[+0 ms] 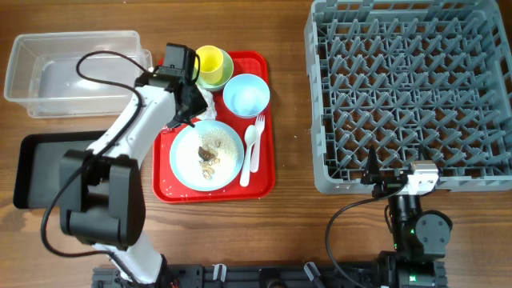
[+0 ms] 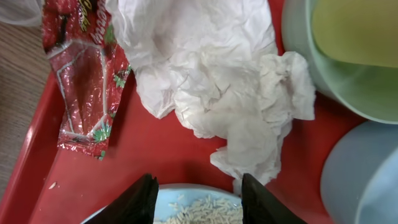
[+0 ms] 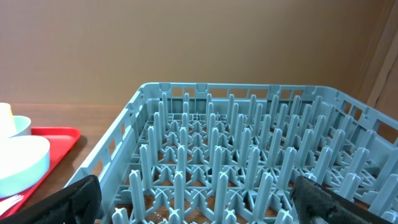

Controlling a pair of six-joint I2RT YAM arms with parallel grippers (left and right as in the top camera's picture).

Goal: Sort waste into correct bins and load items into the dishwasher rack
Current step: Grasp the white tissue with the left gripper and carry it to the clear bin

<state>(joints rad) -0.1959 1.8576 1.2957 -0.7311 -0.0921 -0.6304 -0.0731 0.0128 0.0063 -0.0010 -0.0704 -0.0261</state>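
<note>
Left gripper (image 2: 198, 200): jaws parted fairly wide, nothing held. It hangs low over the far rim of the pale blue plate (image 1: 182, 164), tips aimed at the crumpled white napkin (image 2: 211, 81). The napkin lies on the red tray (image 1: 268, 172), in its far-left part, just beyond the plate. Its lowest fold comes down beside one finger; can't tell if they touch. The red-and-clear wrapper (image 2: 84, 81) lies flat just beside the napkin, along the red tray's left edge; in the overhead view the arm hides it.

The plate is in the near-left part of the red tray, with brown food scraps (image 1: 210, 154) and whitish crumbs in its middle. The pale blue bowl (image 1: 246, 94) is at the red tray's far-right corner. The yellow cup (image 1: 210, 58) sits in the pale green small bowl (image 1: 227, 70) at the red tray's far edge, just left of the blue bowl. The white fork (image 1: 258, 148) and spoon (image 1: 250, 138) lie side by side between the plate and the red tray's right edge, heads toward the far edge.

The red tray sits left of table centre. The clear tub (image 1: 72, 36) is at the table's far-left corner. The black tray (image 1: 36, 172) is along the left edge, nearer than the tub, partly under the left arm. The dishwasher rack (image 1: 316, 104) fills the far-right corner.

Right gripper (image 3: 196, 196): near edge, right side, reaching over the rack's near wall, jaws wide apart, nothing held.
</note>
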